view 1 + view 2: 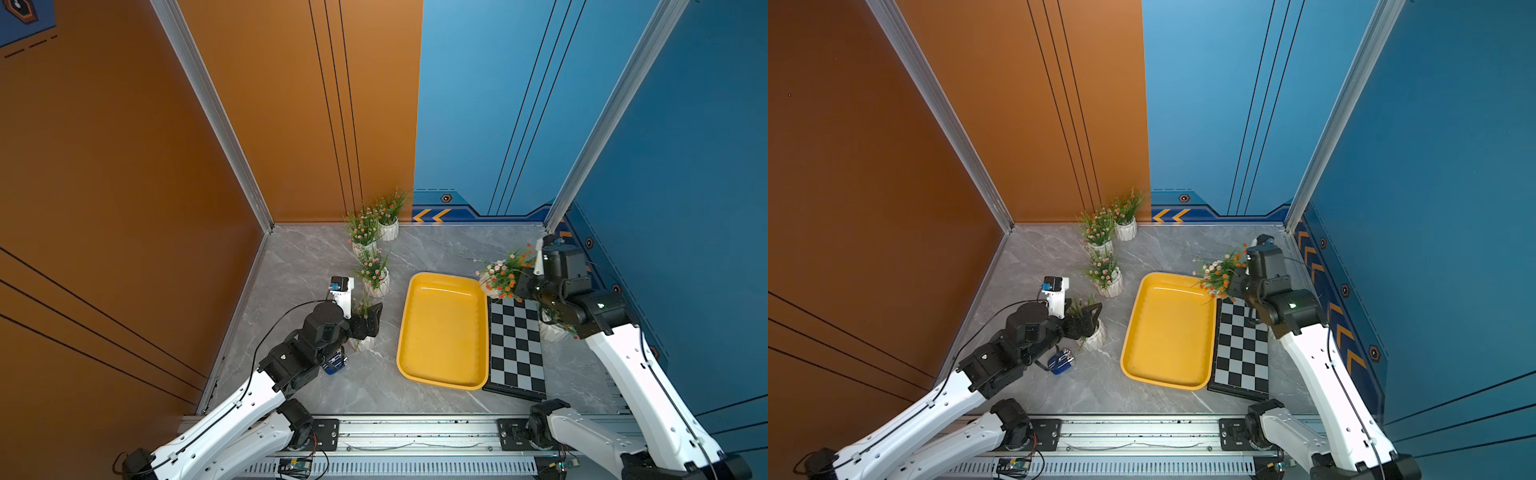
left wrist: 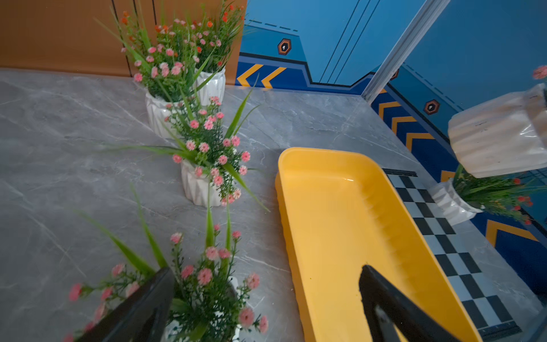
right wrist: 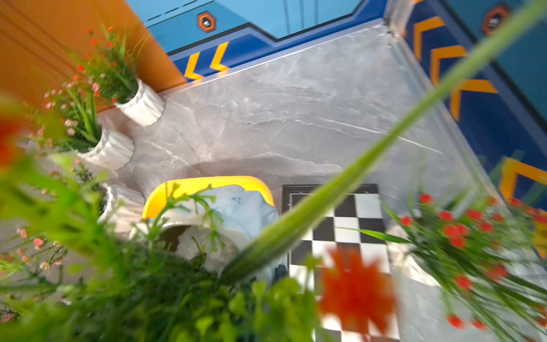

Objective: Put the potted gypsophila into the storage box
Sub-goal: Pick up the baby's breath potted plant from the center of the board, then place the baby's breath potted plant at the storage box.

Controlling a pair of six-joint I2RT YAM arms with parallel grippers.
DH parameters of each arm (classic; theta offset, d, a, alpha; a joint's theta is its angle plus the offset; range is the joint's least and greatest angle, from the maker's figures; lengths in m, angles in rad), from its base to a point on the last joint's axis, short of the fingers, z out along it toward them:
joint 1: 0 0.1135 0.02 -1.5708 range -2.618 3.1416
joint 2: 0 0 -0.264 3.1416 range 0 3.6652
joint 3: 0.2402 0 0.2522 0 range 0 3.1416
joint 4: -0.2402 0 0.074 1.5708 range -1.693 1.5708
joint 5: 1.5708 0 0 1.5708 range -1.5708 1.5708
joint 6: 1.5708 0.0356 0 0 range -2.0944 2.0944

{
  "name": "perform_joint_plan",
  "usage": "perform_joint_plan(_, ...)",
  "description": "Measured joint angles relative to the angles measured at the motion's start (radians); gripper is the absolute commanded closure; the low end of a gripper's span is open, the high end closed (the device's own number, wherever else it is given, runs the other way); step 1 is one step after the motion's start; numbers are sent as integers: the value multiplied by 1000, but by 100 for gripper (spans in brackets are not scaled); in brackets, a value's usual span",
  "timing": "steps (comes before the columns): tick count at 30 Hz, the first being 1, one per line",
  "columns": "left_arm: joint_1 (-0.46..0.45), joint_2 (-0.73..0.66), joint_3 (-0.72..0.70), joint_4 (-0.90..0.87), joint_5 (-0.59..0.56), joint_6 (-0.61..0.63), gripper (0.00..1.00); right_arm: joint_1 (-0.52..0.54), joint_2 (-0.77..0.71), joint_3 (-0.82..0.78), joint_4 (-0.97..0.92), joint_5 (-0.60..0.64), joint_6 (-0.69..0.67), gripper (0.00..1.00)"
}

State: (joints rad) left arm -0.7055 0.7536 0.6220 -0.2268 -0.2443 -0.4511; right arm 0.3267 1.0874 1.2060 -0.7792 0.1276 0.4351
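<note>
While aloft in clenched right claw (image 1: pixel 519 286), potted gypsophila (image 1: pixel 500 276) by storage box (image 1: pixel 442 332); left claw (image 1: pixel 366 318) agape over another pot (image 1: pixel 1096 337).

**Legible text, numbers, brand names:** none in any view.

**Signs:**
- Pair of yellow chevrons (image 1: pixel 432 215), on the dark-blue band at the foot of the back wall (image 1: pixel 478 104), pointing to the left in both top views.
- Hexagonal emblem (image 1: pixel 446 198), orange-rimmed with a dark centre, just above that pair. Its white inner mark is too small to read.
- Row of yellow chevrons (image 1: pixel 1343 332), along the foot of the right side wall (image 1: pixel 1453 187), pointing toward the back corner.
- Further hexagonal emblems (image 1: pixel 1345 290), spaced along the same row and unreadable.
</note>
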Motion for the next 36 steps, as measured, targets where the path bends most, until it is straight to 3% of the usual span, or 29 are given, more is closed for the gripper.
perform_joint_plan(3,-10,3,-11,-21,-29,-18,2,81,97,-20,57,18,-2,100)
perform_joint_plan(13,-16,-15,1,-21,-102,-9,2,184,397,-38,241,0,11,100)
perform_joint_plan(20,-16,-33,39,-18,-120,30,2,249,643,88,289,1,24,100)
perform_joint_plan(32,-16,-112,45,-18,-146,71,2,250,768,174,301,1,60,100)
perform_joint_plan(36,-16,-111,46,-18,-149,75,2,248,774,179,301,0,69,81)
